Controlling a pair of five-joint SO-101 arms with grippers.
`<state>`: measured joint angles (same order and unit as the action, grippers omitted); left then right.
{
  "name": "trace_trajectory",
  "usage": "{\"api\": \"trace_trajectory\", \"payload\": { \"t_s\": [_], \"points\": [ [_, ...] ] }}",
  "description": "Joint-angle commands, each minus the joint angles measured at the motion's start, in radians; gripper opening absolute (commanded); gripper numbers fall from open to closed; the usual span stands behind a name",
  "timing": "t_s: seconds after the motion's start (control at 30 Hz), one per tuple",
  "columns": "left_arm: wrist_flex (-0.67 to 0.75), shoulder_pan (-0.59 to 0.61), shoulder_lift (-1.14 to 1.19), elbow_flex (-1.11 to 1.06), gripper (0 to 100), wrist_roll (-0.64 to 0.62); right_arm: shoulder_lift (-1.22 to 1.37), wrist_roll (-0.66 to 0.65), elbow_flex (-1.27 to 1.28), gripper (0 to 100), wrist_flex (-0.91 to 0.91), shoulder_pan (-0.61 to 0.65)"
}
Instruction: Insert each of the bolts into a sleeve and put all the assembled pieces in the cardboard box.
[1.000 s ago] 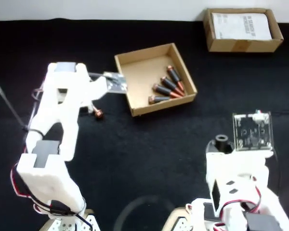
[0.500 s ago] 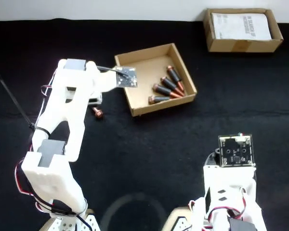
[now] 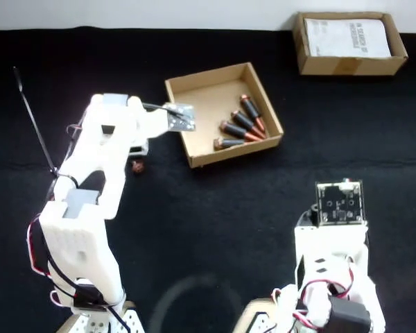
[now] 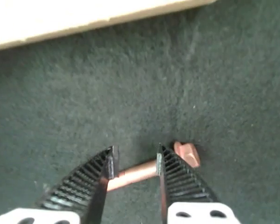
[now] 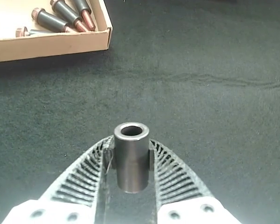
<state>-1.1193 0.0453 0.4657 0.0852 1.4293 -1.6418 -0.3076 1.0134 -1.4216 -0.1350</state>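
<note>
A copper bolt (image 4: 133, 173) lies flat on the black cloth, its flanged head (image 4: 187, 154) poking out past one finger. My left gripper (image 4: 135, 161) hangs open just above it, the shaft crossing under the gap between the jaws. From above, the bolt (image 3: 137, 165) peeks out beside the left arm, left of the cardboard box (image 3: 208, 72). Several assembled pieces (image 3: 239, 125) lie in that box. My right gripper (image 5: 130, 143) is shut on a dark grey sleeve (image 5: 131, 161), held upright with its bore facing up, at the table's front right (image 3: 318, 209).
A second cardboard box (image 3: 301, 48) holding a white sheet stands at the back right. A thin black cable tie (image 3: 33, 118) sticks up left of the left arm. The open box's wall (image 5: 51, 46) is far ahead of the right gripper, with black cloth between.
The left arm has swung back and settled over the bolt beside the box. The right arm's wrist has turned and drawn back slightly, still holding the sleeve.
</note>
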Motion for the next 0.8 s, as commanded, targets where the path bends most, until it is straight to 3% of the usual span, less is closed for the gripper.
{"api": "trace_trajectory", "payload": {
  "t_s": [0.0, 0.4, 0.5, 0.77],
  "points": [
    [-0.044, 0.024, -0.067, 0.012, 15, 0.16, 0.031, -0.011, -0.002, 0.7, 0.031, -0.008],
    [-0.126, 0.041, -0.277, 0.004, 15, 0.201, 0.027, -0.011, -0.002, 0.7, 0.025, -0.008],
    [-0.19, 0.054, -0.282, 0.004, 15, 0.262, 0.025, -0.011, -0.002, 0.7, 0.022, -0.008],
    [-0.199, 0.079, -0.174, 0.013, 12, 0.267, 0.025, -0.011, -0.004, 0.7, -0.007, -0.01]
  ]
}}
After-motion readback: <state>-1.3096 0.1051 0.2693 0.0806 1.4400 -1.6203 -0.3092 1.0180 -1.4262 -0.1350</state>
